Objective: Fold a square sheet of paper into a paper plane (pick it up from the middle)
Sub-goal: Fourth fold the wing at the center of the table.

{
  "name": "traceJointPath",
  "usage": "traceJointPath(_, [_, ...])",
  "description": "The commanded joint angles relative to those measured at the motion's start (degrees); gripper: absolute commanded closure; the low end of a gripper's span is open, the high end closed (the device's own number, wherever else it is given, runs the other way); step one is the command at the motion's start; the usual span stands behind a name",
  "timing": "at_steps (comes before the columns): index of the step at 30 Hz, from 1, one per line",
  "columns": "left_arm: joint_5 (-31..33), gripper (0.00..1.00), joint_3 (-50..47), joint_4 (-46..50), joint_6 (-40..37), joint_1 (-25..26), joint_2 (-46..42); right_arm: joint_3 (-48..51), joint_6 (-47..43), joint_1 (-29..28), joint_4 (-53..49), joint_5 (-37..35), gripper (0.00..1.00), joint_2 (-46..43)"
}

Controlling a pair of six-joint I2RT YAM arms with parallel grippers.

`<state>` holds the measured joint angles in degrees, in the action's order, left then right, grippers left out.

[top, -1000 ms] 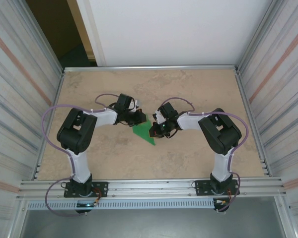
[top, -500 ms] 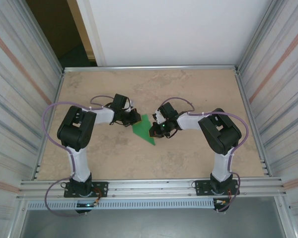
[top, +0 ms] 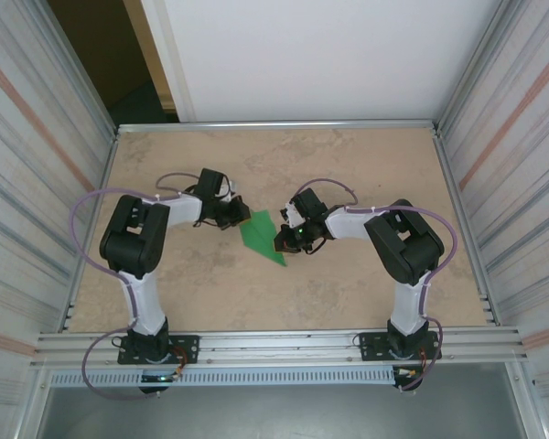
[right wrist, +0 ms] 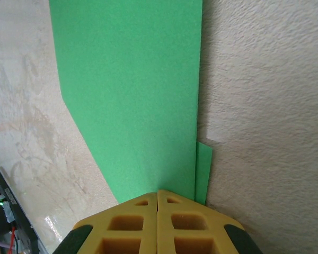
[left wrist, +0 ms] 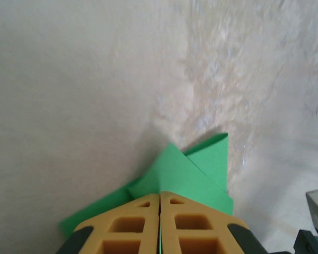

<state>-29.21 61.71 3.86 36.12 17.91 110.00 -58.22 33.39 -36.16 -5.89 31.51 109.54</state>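
Note:
The square sheet of paper (top: 261,236) is bright green and partly folded into a pointed shape, lying on the table between the two arms. My left gripper (top: 241,218) is at its upper left corner. In the left wrist view the left gripper (left wrist: 159,194) is slightly open, with a raised fold of the paper (left wrist: 191,174) running into the fingertips and a green sliver showing between the pads. My right gripper (top: 282,245) is at the sheet's lower right edge. Seen from the right wrist, that gripper (right wrist: 158,191) is shut, tips down on the paper (right wrist: 127,95), beside a narrow under-layer strip (right wrist: 203,172).
The beige table (top: 348,165) is boxed in by ribbed side walls and a white back wall, with a metal rail (top: 274,346) along the near edge. Part of the right arm (left wrist: 315,222) shows at the left wrist view's lower right corner.
My left gripper has slid to the left, and the paper's upper left part has spread out with it. The right gripper has stayed in place on the sheet.

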Motion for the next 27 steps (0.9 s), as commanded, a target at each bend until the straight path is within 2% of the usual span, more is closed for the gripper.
traceJointPath(1, [0.8,0.9,2.3,1.5,-1.8,-0.5,-4.4,1.3,-1.3,-0.4,-7.1,-5.0,0.92,3.5])
traceJointPath(7, [-3.2,0.9,-3.4,-5.5,2.4,4.0,-7.6,1.0,-1.1,-0.5,-7.2,-4.9,0.93,3.7])
traceJointPath(14, [-3.1,0.91,-5.7,-7.5,4.6,9.8,-4.7,0.8,-1.2,-0.3,-7.2,-4.3,0.93,4.2])
traceJointPath(27, [0.8,0.96,-7.3,-4.7,3.8,9.6,0.0,0.1,-1.3,-0.1,-3.6,-0.7,0.92,-1.7])
